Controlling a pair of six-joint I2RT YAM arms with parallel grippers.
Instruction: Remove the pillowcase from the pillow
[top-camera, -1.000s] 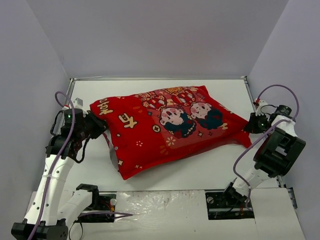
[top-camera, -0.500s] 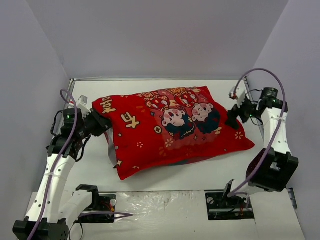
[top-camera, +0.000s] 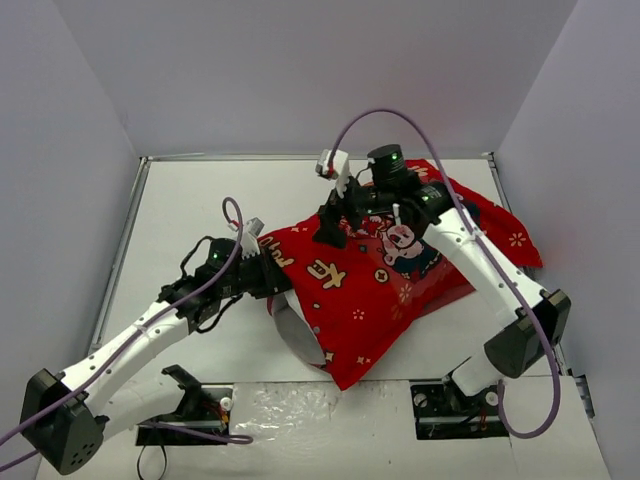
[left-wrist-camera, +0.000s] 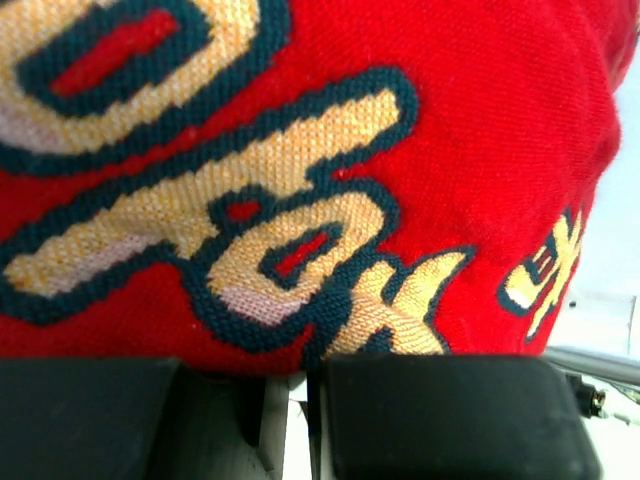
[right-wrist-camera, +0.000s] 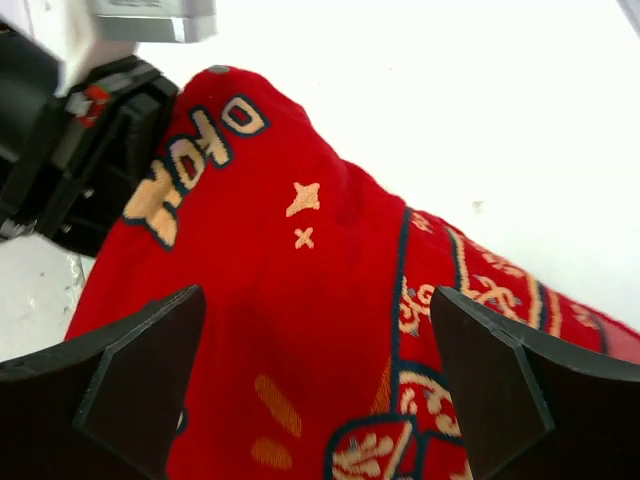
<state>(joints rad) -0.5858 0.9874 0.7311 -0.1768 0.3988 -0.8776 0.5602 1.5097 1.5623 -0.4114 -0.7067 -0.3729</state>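
The pillowcase (top-camera: 400, 290) is being borne by the table (top-camera: 190, 210), long axis diagonal, near-centre to far-right. Its left corner is being clamped by the left gripper (top-camera: 268, 277); the right gripper (top-camera: 335, 222) is being held wide apart over it.

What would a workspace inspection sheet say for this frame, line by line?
Surface: white table; crinkled shiny sheet along its near edge.
Job's things: red pillowcase bunched centre-right; pillow not visible outside it.
Clutter: nothing seen.
Grippers: left gripper shut on the pillowcase's left edge; right gripper open over its far part.
Cables: a purple cable loops up on each side.
Surroundings: plain grey walls on three sides.
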